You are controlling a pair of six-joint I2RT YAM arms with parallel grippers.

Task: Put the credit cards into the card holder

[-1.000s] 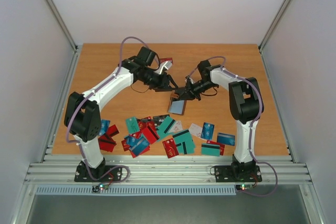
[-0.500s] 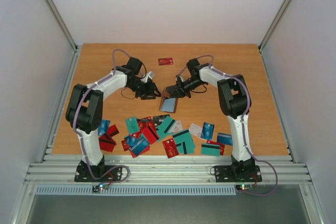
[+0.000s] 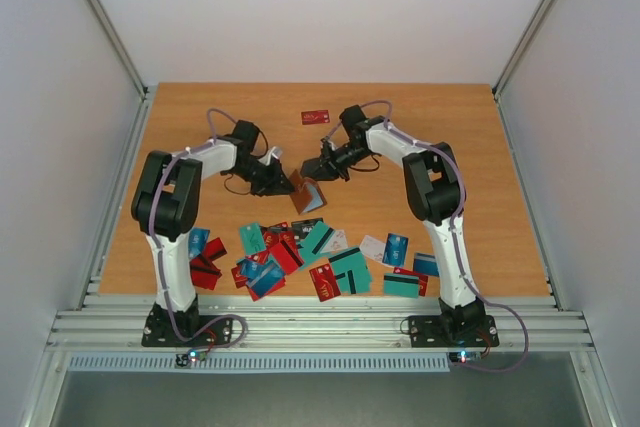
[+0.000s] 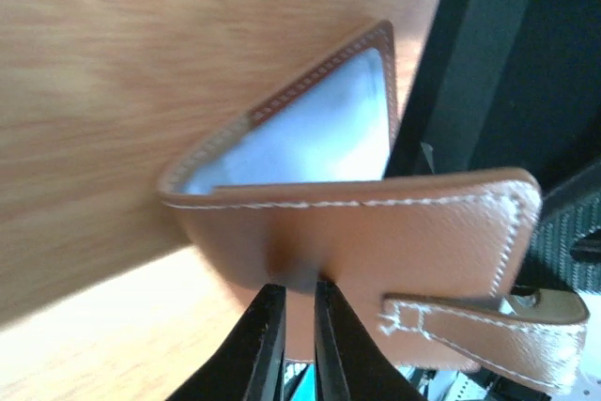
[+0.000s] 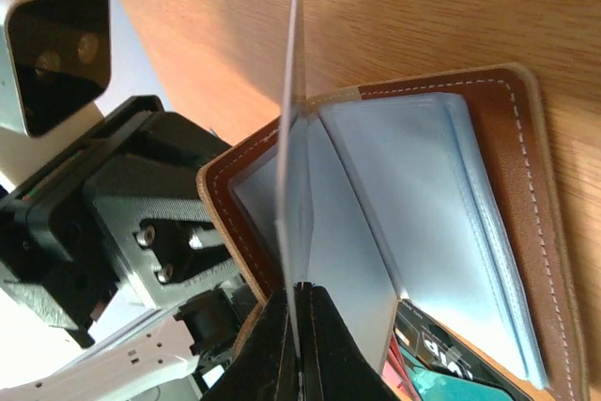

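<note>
**A:** Where's the card holder?

**B:** The card holder [image 3: 305, 191] stands open at the centre of the frame, just above the scattered credit cards [image 3: 300, 252]. It has shifted left in the last second.

**A:** And your hands?

**B:** My left gripper [image 4: 293, 290] is still closing on the brown cover. My right gripper [image 5: 299, 293] keeps pinching one clear sleeve [image 5: 282, 176]. I judge the holder is now braced open, though neither hand holds a card.
</note>
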